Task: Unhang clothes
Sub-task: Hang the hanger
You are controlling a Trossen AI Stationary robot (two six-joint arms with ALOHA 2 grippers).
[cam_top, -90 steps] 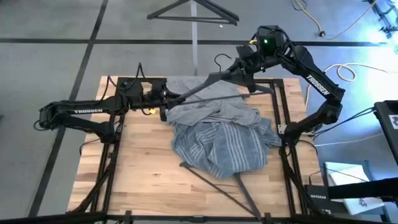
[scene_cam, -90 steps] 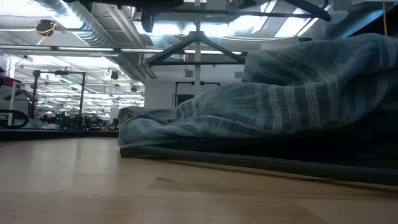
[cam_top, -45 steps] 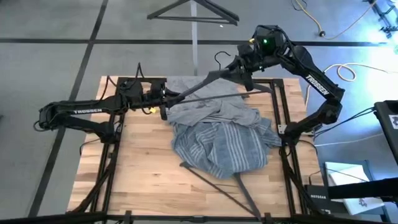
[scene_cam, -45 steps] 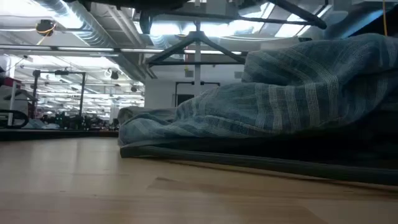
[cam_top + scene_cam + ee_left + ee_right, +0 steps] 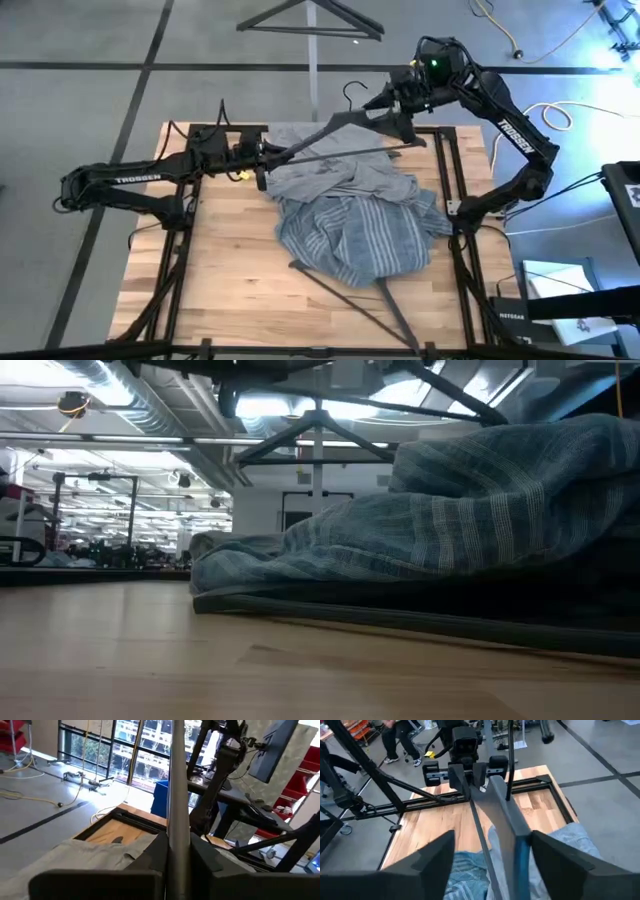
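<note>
Though rumpled, lying mid-table from above: plain grey cotton T-shirt (image 5: 335, 175) overlapping a blue-grey shirt with thin pale stripes (image 5: 355, 235) on the pale wooden table (image 5: 220, 290). Thin dark rigid hanger (image 5: 340, 153) raised above, spanning left gripper (image 5: 262, 165) to right gripper (image 5: 400, 105).

Low view: striped folds, slack and heaped.

Left wrist: clamped tight on the hanger bar.

Right wrist: fingers spread wide, the bar running between them, seemingly ungripped.

Probably light, limp, draping, non-slippery fabric. Best pinched at a bunched fold or hem, never the hanger.
</note>
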